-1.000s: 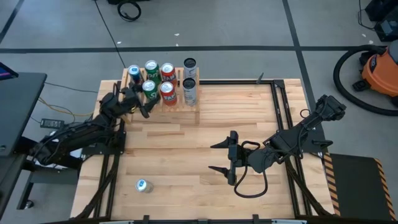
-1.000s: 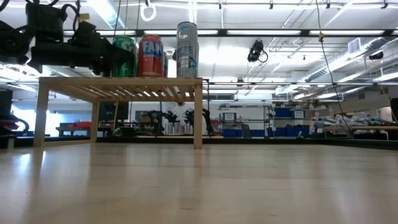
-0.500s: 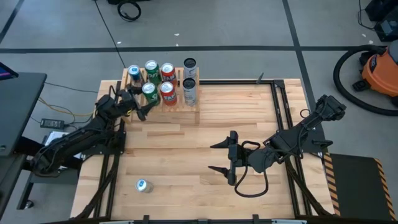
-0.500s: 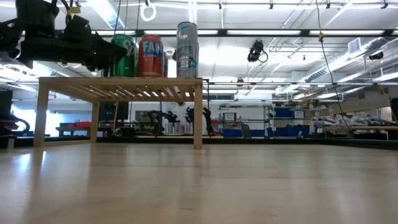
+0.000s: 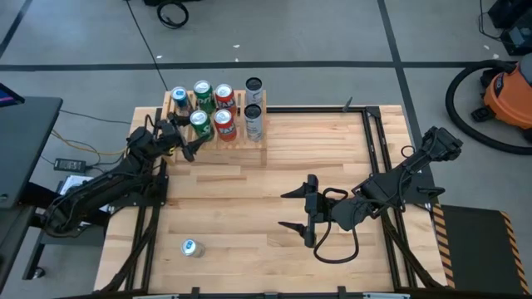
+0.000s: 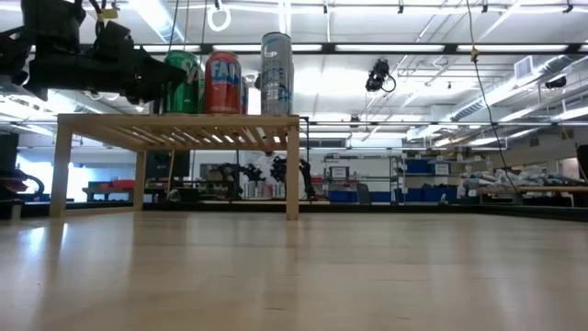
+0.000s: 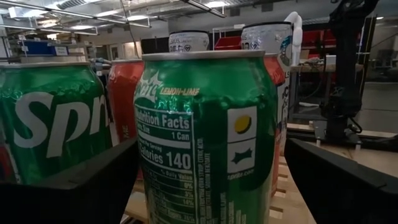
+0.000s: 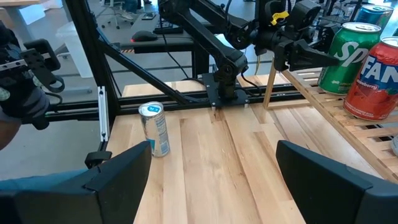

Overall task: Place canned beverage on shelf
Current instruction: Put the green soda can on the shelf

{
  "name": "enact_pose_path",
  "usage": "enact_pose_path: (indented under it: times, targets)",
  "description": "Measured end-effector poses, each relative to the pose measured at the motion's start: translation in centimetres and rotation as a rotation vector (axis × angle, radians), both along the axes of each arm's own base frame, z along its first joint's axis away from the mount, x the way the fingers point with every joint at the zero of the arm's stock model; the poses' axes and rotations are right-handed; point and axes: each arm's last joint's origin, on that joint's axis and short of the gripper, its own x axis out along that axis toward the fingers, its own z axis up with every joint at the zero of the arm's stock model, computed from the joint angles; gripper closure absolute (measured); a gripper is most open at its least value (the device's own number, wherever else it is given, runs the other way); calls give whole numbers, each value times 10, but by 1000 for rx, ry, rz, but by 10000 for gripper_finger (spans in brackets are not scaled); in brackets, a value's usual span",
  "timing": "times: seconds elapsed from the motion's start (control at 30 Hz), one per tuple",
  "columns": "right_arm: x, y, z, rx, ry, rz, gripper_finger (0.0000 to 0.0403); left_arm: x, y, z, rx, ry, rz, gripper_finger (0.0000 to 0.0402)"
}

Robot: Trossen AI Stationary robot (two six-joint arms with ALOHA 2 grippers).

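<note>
Seven cans are standing on the shelf (image 5: 218, 137) at the table's far left corner: a blue can (image 5: 179, 97), two green, two red and two tall grey ones (image 5: 253, 123); the front green can (image 5: 199, 120) is sitting free on the slats, with the left gripper (image 5: 184, 138) staying just beside it, fingers spread wide and holding nothing; the left wrist view is showing that can upright between the two dark fingers without contact. Reading: this placement is looking finished and the arm is holding still. One more small blue-and-silver can (image 5: 190, 247) is standing on the bare table (image 5: 249, 208) near the front left edge, well apart from the shelf, probably next to be fetched. Right gripper (image 5: 293, 209) is hovering over mid-table, fingers apart, empty, waiting.

Against a second ago: the left arm is sitting slightly further to the front and to the left of the shelf, and in the low view it is riding slightly higher; half a second ago to now, almost nothing is differing. Cans and right arm are not shifting at all.
</note>
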Motion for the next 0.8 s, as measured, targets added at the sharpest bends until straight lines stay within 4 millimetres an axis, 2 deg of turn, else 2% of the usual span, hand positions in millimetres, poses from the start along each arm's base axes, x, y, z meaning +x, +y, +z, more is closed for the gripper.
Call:
enact_pose_path:
  times: [0.37, 0.8]
  targets:
    - [0, 0, 0, 1, -1, 0, 48, -4, -4, 2, 8, -8, 2, 5]
    - [0, 0, 1, 10, -14, 0, 48, 0, 2, -2, -16, 1, 39, 5]
